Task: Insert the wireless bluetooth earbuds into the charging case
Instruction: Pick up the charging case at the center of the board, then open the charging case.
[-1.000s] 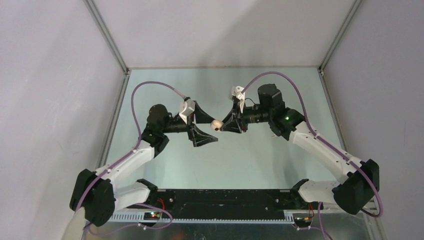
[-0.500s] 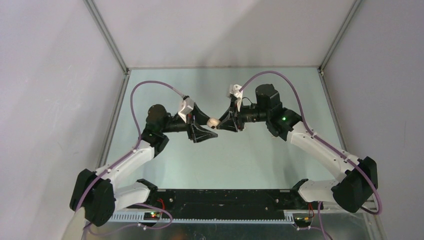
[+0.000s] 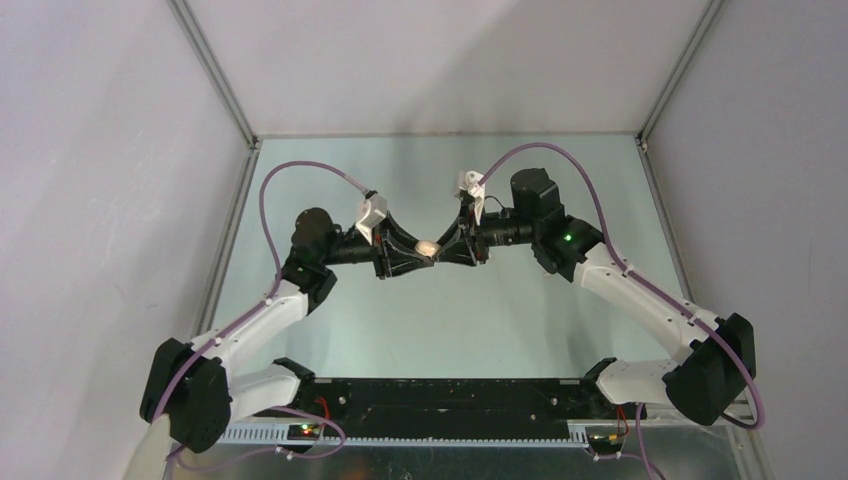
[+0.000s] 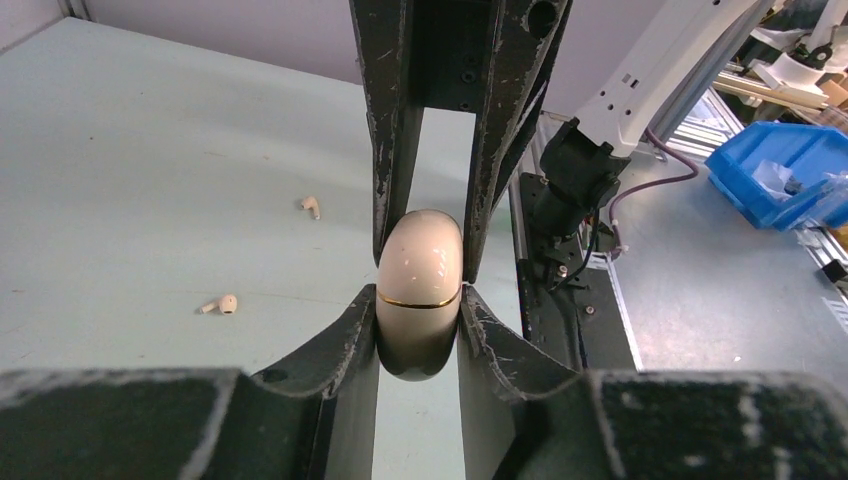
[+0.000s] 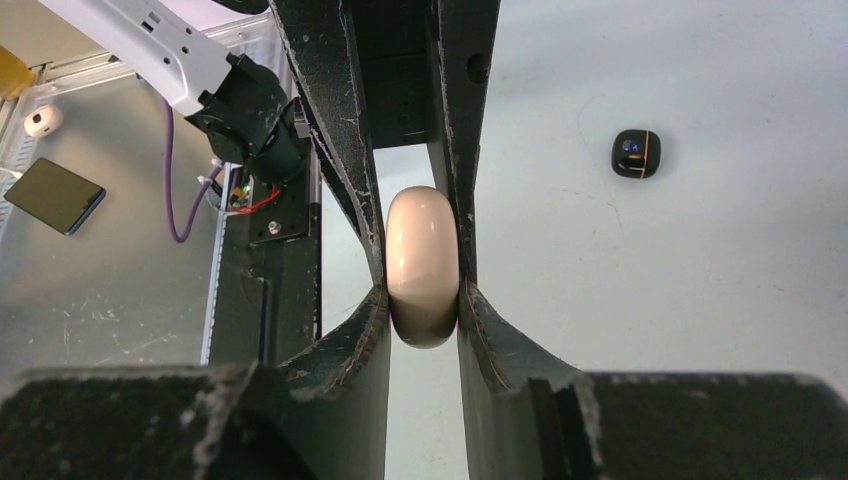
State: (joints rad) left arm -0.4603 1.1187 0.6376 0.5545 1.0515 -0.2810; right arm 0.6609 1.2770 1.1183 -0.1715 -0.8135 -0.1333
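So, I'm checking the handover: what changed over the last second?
The left gripper stayed at the off-white egg-shaped charging case and closed from wide open onto it. The right gripper edged slightly left, bringing the case to meet it. The right gripper's hold on the case stayed as it was.

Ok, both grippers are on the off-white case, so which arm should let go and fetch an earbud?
Right, probably. In the left wrist view the two off-white earbuds lie on the table past the case, on the right gripper's side, so the left gripper can hold the case.
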